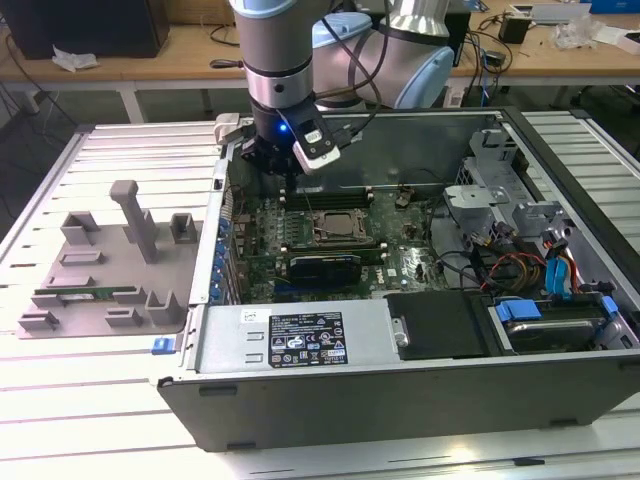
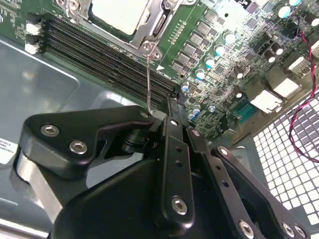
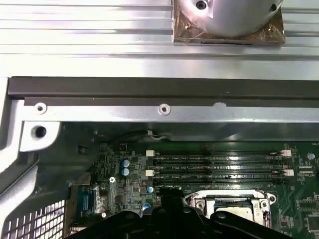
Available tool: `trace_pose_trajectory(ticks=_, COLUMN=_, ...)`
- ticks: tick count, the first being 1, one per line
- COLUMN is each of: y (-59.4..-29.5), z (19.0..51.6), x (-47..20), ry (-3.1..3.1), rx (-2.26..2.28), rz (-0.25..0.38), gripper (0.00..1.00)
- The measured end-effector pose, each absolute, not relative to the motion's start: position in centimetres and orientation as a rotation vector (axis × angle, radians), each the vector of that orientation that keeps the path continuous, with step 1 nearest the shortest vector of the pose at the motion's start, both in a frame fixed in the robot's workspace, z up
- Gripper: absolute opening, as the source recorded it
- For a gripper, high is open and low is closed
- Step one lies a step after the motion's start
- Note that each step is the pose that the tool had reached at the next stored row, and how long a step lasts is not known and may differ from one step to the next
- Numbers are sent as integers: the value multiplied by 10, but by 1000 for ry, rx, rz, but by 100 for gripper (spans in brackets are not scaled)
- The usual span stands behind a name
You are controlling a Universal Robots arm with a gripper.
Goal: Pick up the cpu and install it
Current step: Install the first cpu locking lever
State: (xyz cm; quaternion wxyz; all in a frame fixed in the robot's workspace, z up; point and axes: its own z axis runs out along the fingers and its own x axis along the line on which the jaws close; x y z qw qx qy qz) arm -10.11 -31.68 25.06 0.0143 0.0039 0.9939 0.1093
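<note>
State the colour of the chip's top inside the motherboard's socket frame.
Pale silver-grey metal: the small flat square cpu, best seen in the second wrist view.

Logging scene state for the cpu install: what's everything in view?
cpu: 1, silver-grey, inside the socket frame
socket frame: 1, metal, on the motherboard
motherboard: 1, green, in the computer case
memory slots: several, black, beside the socket frame
computer case: 1, grey, open, on the table
fixture tray: 1, grey, to the exterior view's left of the case
memory stick: 1, green, on the fixture tray
table: 1, silver, slatted
arm: 1, grey, over the case
end effector: 1, black, above the memory slots
</note>
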Motion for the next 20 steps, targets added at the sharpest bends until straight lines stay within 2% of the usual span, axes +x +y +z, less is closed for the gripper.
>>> trace_pose_trajectory(ticks=12, y=-317, z=251, x=-53, ry=3095, rx=12, rz=340, gripper=11)
trace_pose_trajectory(ticks=20, y=-317, z=249, x=-51, ry=3066, rx=8, rz=337, gripper=11)
